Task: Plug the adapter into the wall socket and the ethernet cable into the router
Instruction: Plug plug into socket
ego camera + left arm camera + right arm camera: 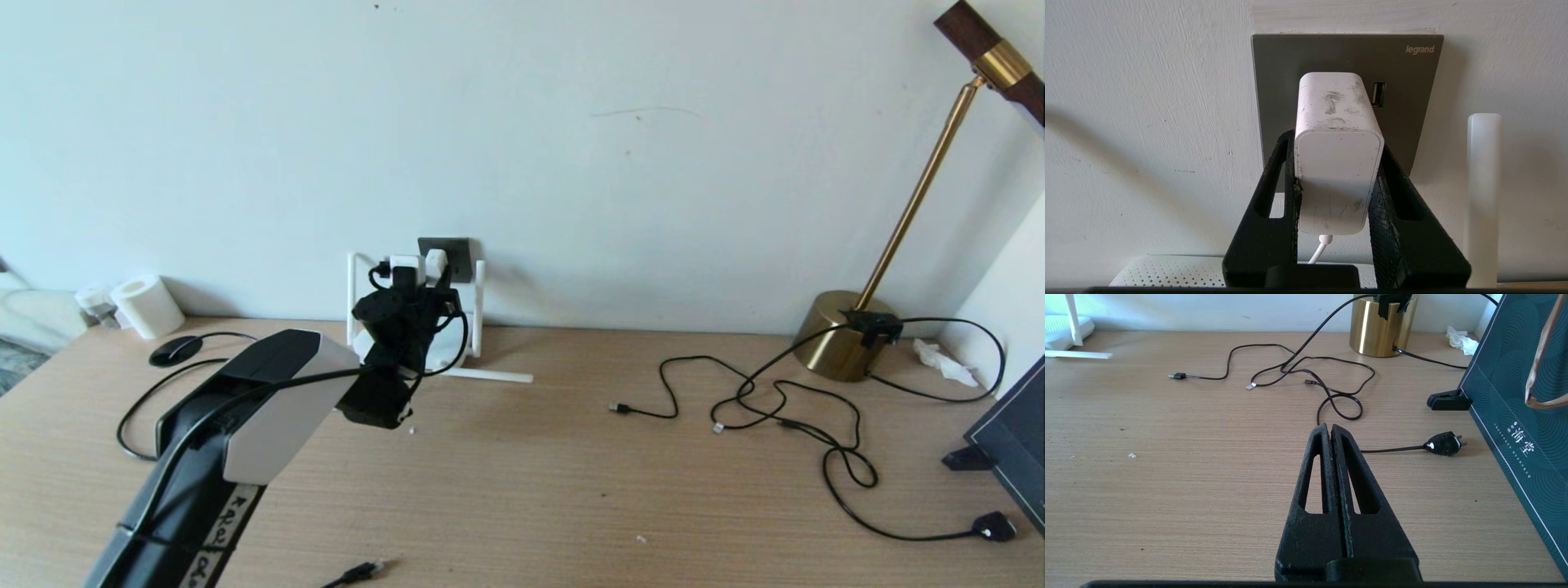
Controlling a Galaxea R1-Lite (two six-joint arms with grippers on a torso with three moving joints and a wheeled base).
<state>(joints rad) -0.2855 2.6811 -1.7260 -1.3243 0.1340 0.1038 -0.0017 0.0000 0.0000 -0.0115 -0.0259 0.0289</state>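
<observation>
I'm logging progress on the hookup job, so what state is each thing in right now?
adapter: gripped by its sides, front end against the wall socket; whether it is fully seated, cannot tell
left gripper: shut on the adapter
right gripper: shut, empty, above the desk
ethernet cable: loose on the desk's near edge, not plugged in
router: below the socket, two antennas up, one lying flat
</observation>
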